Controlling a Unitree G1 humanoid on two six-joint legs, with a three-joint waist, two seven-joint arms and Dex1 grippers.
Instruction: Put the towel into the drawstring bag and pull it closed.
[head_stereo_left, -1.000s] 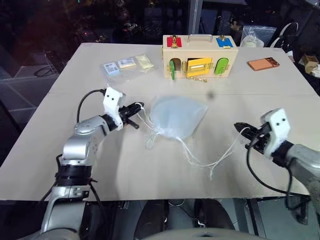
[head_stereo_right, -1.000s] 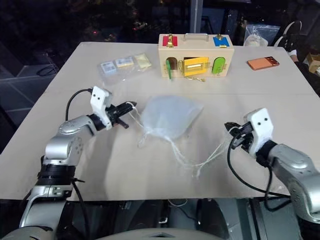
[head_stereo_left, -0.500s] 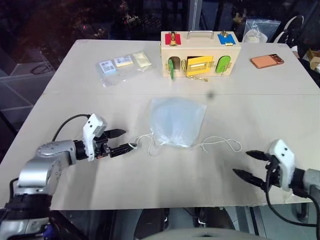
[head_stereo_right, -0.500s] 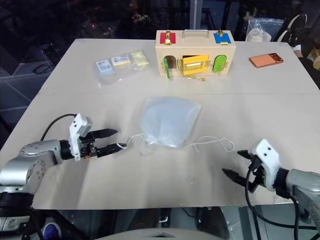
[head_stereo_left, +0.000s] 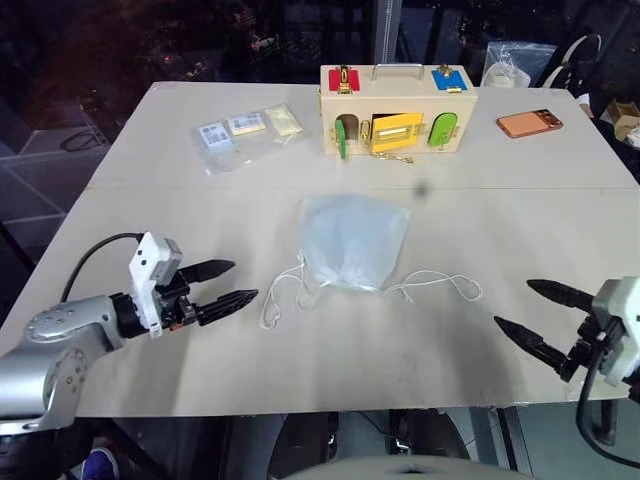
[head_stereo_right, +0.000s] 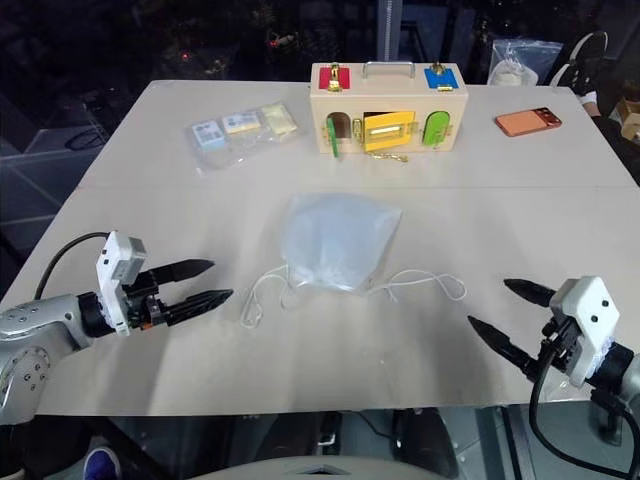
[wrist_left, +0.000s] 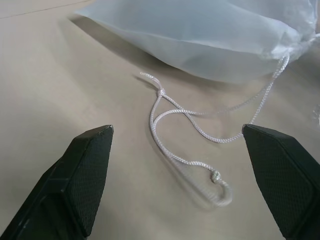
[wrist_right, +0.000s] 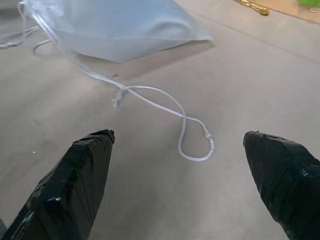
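1. The drawstring bag (head_stereo_left: 355, 241) lay flat near the middle of the table (head_stereo_left: 140, 160), its gathered mouth toward the robot; a pale blue tint showed through the sheer fabric.
2. Its white cords (head_stereo_left: 437, 284) trailed loose on the table to either side of the mouth.
3. The left gripper (head_stereo_left: 227, 284) hovered left of the bag, fingers spread, gripping nothing.
4. The right gripper (head_stereo_left: 533, 315) hung near the table's front right edge, fingers spread and empty.
5. A wooden lock box (head_stereo_left: 397, 109), a packet of cards (head_stereo_left: 245, 135) and a phone (head_stereo_left: 529, 124) sat at the far side.
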